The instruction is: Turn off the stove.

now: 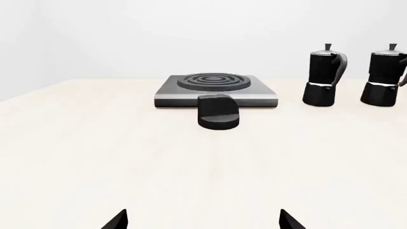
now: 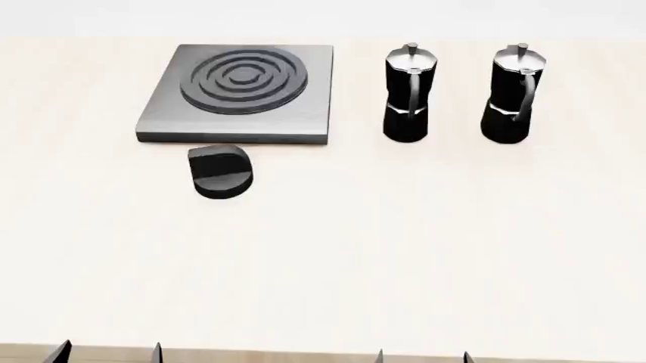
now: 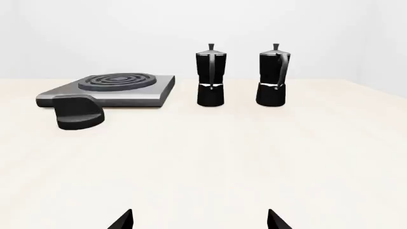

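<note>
knob (image 2: 220,172) by the stove (image 2: 242,94) looks untouched; both tools, left (image 2: 109,352) and right (image 2: 422,355), spread apart, well short of it.

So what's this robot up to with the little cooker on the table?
Nothing is being handled yet. The stove sits at the far side of the table, with its black knob just in front of it and two moka pots beside it. Both arms wait at the near edge: the left gripper and right gripper have their fingers spread, holding nothing. The knob looks untouched.
</note>
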Tool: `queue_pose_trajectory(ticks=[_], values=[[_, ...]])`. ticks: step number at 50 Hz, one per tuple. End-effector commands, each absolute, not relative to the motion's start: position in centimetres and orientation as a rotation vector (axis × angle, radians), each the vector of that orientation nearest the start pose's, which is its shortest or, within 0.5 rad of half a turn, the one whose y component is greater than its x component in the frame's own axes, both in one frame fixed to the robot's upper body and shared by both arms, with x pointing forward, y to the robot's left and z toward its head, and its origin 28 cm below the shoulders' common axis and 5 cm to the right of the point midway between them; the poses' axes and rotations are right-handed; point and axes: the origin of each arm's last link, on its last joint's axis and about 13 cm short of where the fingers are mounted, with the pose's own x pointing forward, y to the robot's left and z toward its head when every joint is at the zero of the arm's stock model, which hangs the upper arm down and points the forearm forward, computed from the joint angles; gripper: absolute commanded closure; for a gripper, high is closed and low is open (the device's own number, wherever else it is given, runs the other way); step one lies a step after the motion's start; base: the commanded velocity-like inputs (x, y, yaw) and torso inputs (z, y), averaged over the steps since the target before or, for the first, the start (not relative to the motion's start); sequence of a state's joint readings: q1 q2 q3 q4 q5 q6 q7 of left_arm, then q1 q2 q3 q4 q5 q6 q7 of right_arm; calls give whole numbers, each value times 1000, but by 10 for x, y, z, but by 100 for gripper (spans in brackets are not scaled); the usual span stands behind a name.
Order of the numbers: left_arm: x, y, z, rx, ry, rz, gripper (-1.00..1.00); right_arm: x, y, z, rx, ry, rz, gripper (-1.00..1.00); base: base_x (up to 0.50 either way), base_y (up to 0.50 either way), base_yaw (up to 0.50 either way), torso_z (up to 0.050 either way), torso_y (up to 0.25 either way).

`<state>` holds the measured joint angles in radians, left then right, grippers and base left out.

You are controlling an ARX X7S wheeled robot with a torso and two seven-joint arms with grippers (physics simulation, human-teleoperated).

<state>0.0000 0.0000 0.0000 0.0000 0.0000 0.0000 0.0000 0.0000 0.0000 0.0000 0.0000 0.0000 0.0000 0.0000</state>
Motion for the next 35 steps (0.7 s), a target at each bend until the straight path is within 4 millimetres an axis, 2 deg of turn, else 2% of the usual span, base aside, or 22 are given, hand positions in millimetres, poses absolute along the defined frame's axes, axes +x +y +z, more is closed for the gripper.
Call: queue_pose_trajectory(ticks=[1, 21, 30, 32, 35], values=[[210, 205, 13, 1, 0, 0, -100, 210, -96, 13, 1, 0, 3, -100, 0, 0, 0, 0, 0], [211, 205, 14, 2, 1, 3, -100, 209, -96, 15, -4, 1, 9, -100, 0, 0, 0, 0, 0], [207, 204, 16, 31, -32, -10, -100, 204, -97, 25, -2, -37, 14, -100, 0, 0, 0, 0, 0], [204, 206, 24, -64, -63, -27, -100, 203, -97, 29, 0, -45, 17, -100, 0, 0, 0, 0, 0], [202, 207, 30, -46, -82, -2, -100, 198, -97, 36, -1, -74, 22, -100, 0, 0, 0, 0, 0]])
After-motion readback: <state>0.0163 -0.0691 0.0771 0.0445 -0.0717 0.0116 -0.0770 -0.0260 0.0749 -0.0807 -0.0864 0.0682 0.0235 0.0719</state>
